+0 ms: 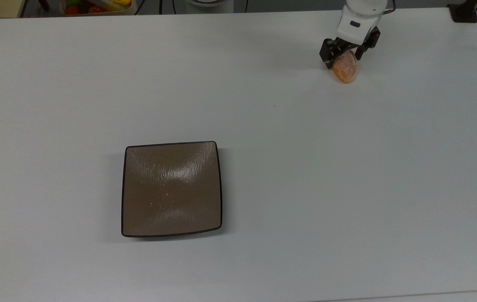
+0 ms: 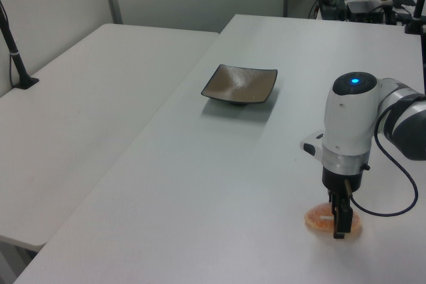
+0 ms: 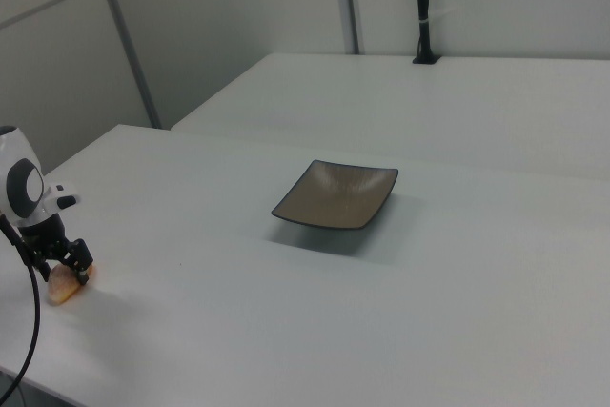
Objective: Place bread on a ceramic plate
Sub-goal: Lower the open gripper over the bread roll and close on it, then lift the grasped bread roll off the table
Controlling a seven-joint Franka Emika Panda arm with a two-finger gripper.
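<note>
glossy streaked ceramic plate (image 1: 171,188)

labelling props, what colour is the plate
Glossy streaked brown with a thin dark rim; the ceramic plate shows best in the top view.

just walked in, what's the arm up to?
The Panda's gripper is down at the bread, fingers straddling the roll, which lies on the white table near the top view's upper right. No lift yet. The ceramic plate sits bare and well apart, toward the top view's lower left, so the carry to it has not begun.
</note>
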